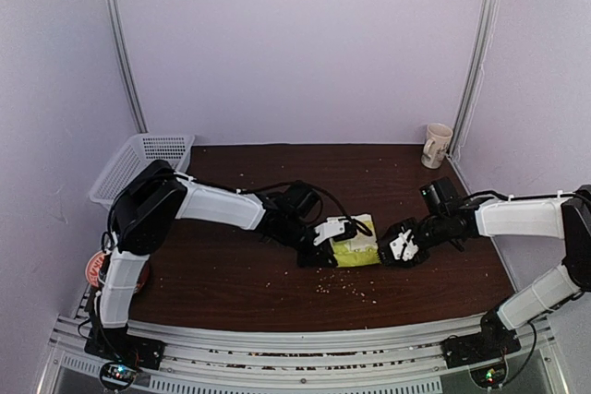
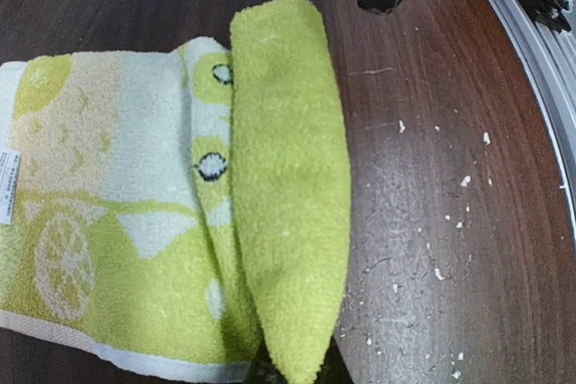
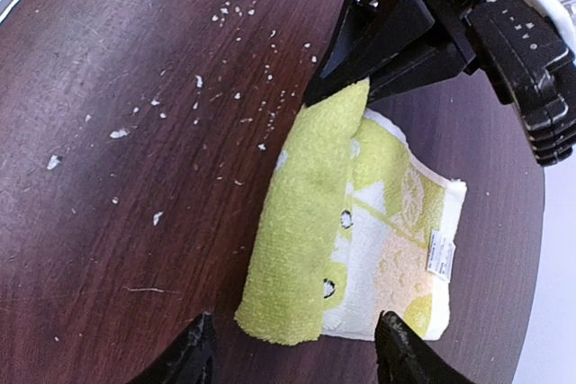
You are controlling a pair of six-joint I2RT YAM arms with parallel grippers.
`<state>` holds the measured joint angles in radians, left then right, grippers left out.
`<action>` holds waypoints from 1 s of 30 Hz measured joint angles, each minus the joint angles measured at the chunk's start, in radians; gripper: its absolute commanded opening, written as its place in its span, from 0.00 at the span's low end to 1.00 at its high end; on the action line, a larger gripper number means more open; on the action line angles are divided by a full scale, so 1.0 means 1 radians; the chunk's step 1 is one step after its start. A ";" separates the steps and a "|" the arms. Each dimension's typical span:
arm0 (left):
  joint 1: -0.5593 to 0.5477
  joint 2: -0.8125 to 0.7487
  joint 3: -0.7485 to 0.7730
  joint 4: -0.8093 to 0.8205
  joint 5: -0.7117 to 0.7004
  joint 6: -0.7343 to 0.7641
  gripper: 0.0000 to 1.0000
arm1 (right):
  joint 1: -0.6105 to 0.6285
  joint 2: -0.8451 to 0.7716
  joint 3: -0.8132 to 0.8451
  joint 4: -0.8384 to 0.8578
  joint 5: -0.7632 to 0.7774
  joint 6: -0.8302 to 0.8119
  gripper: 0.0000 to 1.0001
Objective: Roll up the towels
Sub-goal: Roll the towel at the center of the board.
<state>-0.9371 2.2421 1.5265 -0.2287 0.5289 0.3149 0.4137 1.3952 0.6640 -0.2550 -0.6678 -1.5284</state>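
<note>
Here, upper right, our left claw (image 3: 351, 87) grips the towel (image 3: 301, 222) by its roll; bottom, our right claw (image 3: 295, 352) stands open.

A robotics lab cell: left arm (image 1: 222, 207) and right arm (image 1: 517, 217) bolted to an aluminium rail (image 1: 305, 339) at the near edge of a dark wooden table (image 1: 231, 274), boxed in by plain pale walls (image 1: 305, 43) with metal posts (image 1: 122, 43) at the far corners

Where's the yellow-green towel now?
Top view, middle of the table: yellow-green towel lies between the pincers, left pincer pinching its rolled edge, right pincer open at the other end.
</note>
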 measured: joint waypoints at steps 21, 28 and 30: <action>0.022 0.071 0.111 -0.071 0.085 -0.155 0.00 | 0.093 0.124 -0.025 0.171 0.067 0.201 0.46; 0.027 0.076 0.111 -0.064 0.101 -0.177 0.00 | 0.097 0.143 -0.025 0.208 0.111 0.238 0.38; 0.027 0.076 0.111 -0.064 0.102 -0.180 0.00 | 0.097 0.147 -0.025 0.215 0.119 0.245 0.32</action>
<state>-0.9104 2.3177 1.6371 -0.2924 0.6308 0.1349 0.5106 1.5421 0.6392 -0.0402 -0.5484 -1.2839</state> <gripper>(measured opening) 0.032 0.384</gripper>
